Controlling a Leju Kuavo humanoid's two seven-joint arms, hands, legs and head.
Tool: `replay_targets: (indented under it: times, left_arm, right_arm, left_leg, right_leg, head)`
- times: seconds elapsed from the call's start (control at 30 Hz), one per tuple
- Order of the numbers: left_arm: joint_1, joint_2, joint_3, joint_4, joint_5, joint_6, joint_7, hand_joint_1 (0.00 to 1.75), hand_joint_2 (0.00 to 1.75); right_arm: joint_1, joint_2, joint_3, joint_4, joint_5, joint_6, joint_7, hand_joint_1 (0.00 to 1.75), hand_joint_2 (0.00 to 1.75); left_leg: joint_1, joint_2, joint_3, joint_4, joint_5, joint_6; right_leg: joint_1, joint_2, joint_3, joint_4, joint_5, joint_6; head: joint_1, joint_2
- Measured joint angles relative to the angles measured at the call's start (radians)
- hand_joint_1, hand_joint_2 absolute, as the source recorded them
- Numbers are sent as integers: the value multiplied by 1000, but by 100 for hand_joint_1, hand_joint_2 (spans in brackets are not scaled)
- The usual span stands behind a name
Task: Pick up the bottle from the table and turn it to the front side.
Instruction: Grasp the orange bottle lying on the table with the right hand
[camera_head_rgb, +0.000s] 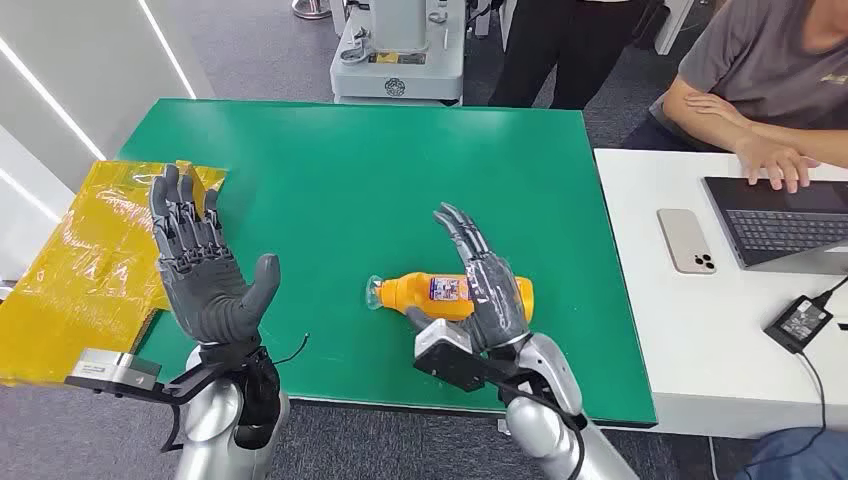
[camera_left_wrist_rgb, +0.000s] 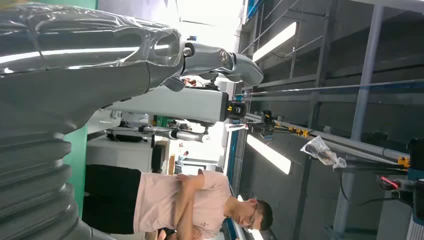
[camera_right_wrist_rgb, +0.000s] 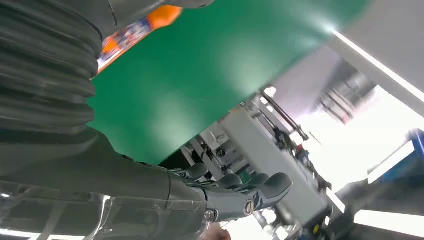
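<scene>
Film (camera_head_rgb: 95, 265), yellow and crinkled, lay off the table's left edge, and the left hand (camera_head_rgb: 205, 265) stood raised beside it, fingers up and spread, grasping nothing. Across bare green table (camera_head_rgb: 330, 170) to the right, the bottle (camera_head_rgb: 450, 293) lay on its side near the front edge, cap toward the left hand, label facing up. The right hand (camera_head_rgb: 487, 285) hung over its far half, fingers extended past it and not yet wrapped; whether the palm touched the bottle I could not tell. It held nothing. Further right, a phone (camera_head_rgb: 686, 240) and laptop (camera_head_rgb: 785, 220) sat on a white desk where a person typed.

The risk, as I judged it, was rolling: a round bottle on smooth cloth would skid toward the left hand or the front edge if the fingers closed unevenly. A grip landing on the tapered neck end could squeeze it out, and fingers over the label would hide the front side once turned.
</scene>
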Motion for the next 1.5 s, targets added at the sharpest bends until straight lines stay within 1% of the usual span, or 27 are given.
replay_targets:
  times: [0.07,0.23,0.33,0.4,0.5,0.67,0.83,1.0,1.13,1.33,1.5]
  left_arm:
    - [0,0,0,0,1,0,0,0,175]
    - [0,0,0,0,11,3,0,0,175]
    - [0,0,0,0,16,5,0,0,175]
    - [1,0,-1,0,19,10,0,0,175]
    - [1,1,-6,0,27,26,0,0,175]
    - [3,4,-22,0,39,53,0,0,175]
    - [16,8,-39,0,47,74,0,0,175]
    - [19,11,-49,0,54,89,0,0,175]
    - [20,14,-51,0,59,92,0,0,175]
    - [19,17,-60,0,65,94,0,0,175]
    - [17,21,-68,0,71,97,0,0,175]
  right_arm:
    - [-37,-12,1,19,6,50,7,0,175]
    - [-240,-47,27,155,6,320,15,0,175]
    - [-366,-58,59,262,-23,449,5,0,175]
    - [-427,-62,78,324,-48,508,1,0,175]
    - [-492,-65,105,412,-87,564,-1,0,175]
    - [-559,-67,166,537,-124,626,-17,0,175]
    - [-579,-67,236,641,-175,666,-47,0,175]
    - [-577,-67,301,710,-210,660,-62,0,175]
    - [-574,-67,334,740,-226,659,-62,0,175]
    - [-544,-70,377,770,-245,632,-44,0,175]
    - [-526,-90,404,785,-239,591,-16,0,175]
  left_leg:
    - [0,0,0,0,0,0]
    - [0,0,0,1,1,0]
    - [0,0,0,1,1,0]
    - [0,0,0,1,1,0]
    - [0,0,0,1,1,0]
    - [0,0,0,1,1,0]
    - [0,-1,0,1,1,0]
    - [0,-1,0,1,1,0]
    - [0,-1,0,1,1,0]
    - [0,-1,0,1,1,0]
    - [0,-1,0,1,1,1]
  right_leg:
    - [0,0,0,0,0,0]
    - [0,0,0,1,1,0]
    - [0,0,0,1,1,0]
    - [0,0,0,1,1,0]
    - [0,0,0,1,1,0]
    - [0,0,0,0,1,0]
    - [0,0,0,0,1,0]
    - [0,-1,0,0,1,0]
    - [0,0,0,0,1,0]
    - [0,0,0,0,1,0]
    - [0,0,0,0,1,0]
  head:
    - [0,0]
    - [0,0]
    - [0,0]
    - [0,0]
    - [0,0]
    - [0,0]
    - [0,0]
    - [0,0]
    - [0,0]
    - [0,0]
    - [0,0]
